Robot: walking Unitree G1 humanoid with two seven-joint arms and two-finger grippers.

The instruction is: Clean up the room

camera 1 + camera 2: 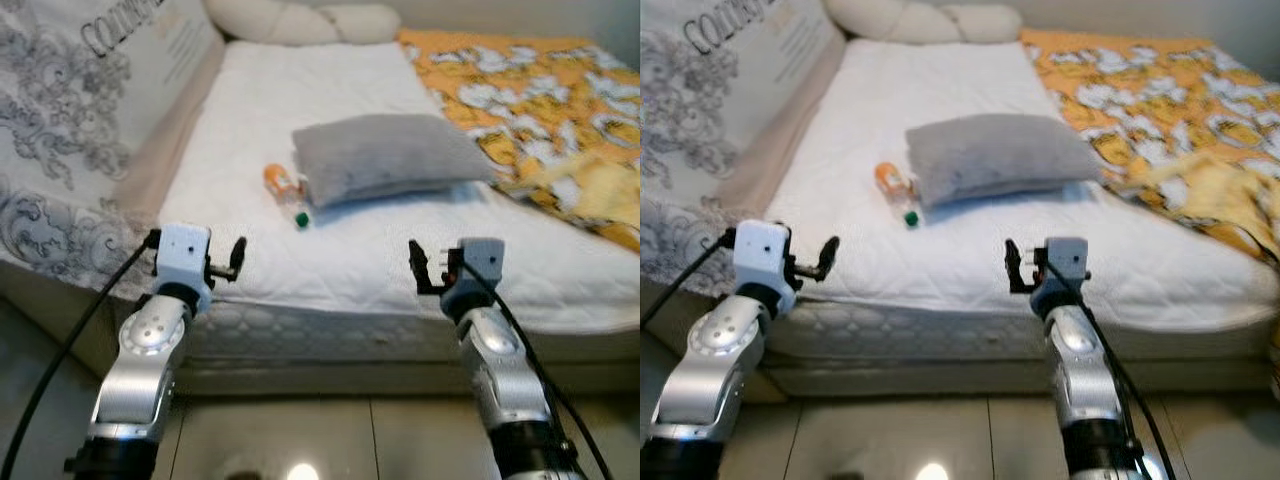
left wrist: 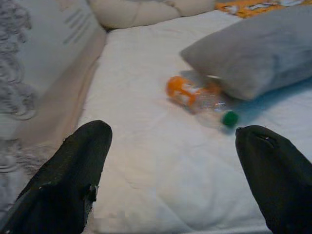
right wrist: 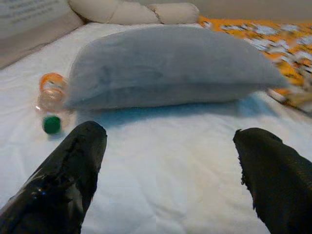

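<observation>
Both grippers hover at the bed's (image 1: pixel 330 275) near edge

Left gripper (image 1: pixel 236 258) and right gripper (image 1: pixel 420 266) spread wide, holding nothing; bottle (image 1: pixel 285 193) touches the grey pillow (image 1: pixel 390 155)

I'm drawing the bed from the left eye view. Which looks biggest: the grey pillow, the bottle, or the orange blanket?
1. Orange blanket, though the picture's edge cuts it off.
2. Grey pillow.
3. Plastic bottle, the smallest.

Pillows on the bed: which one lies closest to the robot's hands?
The grey pillow in the middle of the white mattress, beside the plastic bottle. The cream pillows lie far off at the head of the bed.
</observation>
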